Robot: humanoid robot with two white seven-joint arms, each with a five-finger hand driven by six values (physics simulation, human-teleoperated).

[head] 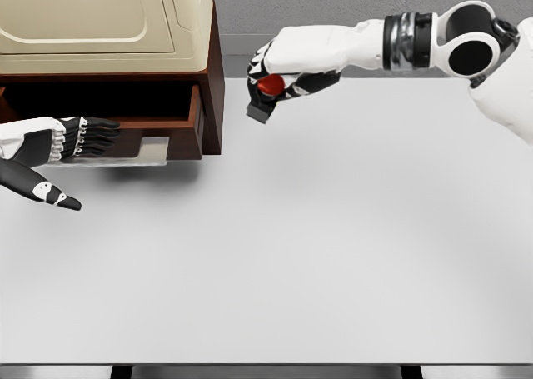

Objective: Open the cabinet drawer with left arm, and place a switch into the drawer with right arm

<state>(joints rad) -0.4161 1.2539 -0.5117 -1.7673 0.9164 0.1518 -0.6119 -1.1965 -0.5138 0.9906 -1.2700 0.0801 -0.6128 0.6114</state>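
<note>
Nearest, the left hand (79,139) lies low at the picture's left, its dark fingers stretched out flat and holding nothing, the thumb splayed down toward the table (333,254). Just past its fingertips sits the drawer (158,121) front with its pale handle plate (152,151); the hand is beside that front, and whether it touches cannot be told. That placement makes sense if the hand's job is the pull: the drawer stands drawn out from the cabinet (212,79), a dark hollow showing above its front wall, so the opening step looks done and the hand appears to wait there clear of the opening.

Farther back and to the right of that, the right hand (279,79) is raised above the table, its fingers closed around the switch (266,96), a dark block with a red button showing between them. It hangs just beside the cabinet's right side wall, not over the drawer's hollow. I judge the carry is under way: the switch is held high enough to pass over the drawer wall, and the hand must yet travel left before letting go. The cabinet corner is the likely snag.

Beyond stands the cream appliance (100,21) atop the cabinet.
</note>
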